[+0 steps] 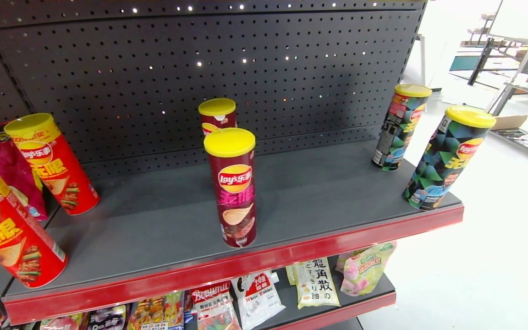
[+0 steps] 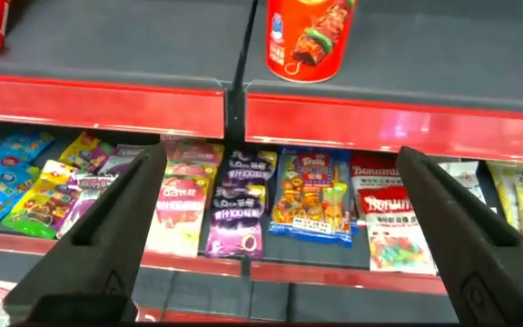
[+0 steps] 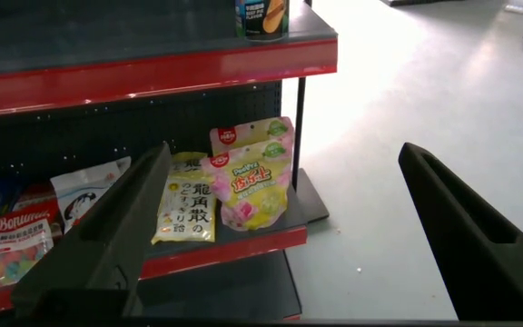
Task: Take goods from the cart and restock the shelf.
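Left claw point(image 2: 280, 154) and right claw point(image 3: 284, 150) are hanging open, empty, low before the shelf point(image 1: 291, 252); left is sitting nearer the upright red can point(image 1: 7, 233) at 8 o'clock.

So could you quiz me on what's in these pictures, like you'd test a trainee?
1. True or false: the left gripper is shut on a can.
2. How many maroon cans stand on the upper shelf?
3. The lid of the dark patterned can at the shelf's right end is: A) red B) yellow C) black
Key: 1 false; 2 two; 3 B.
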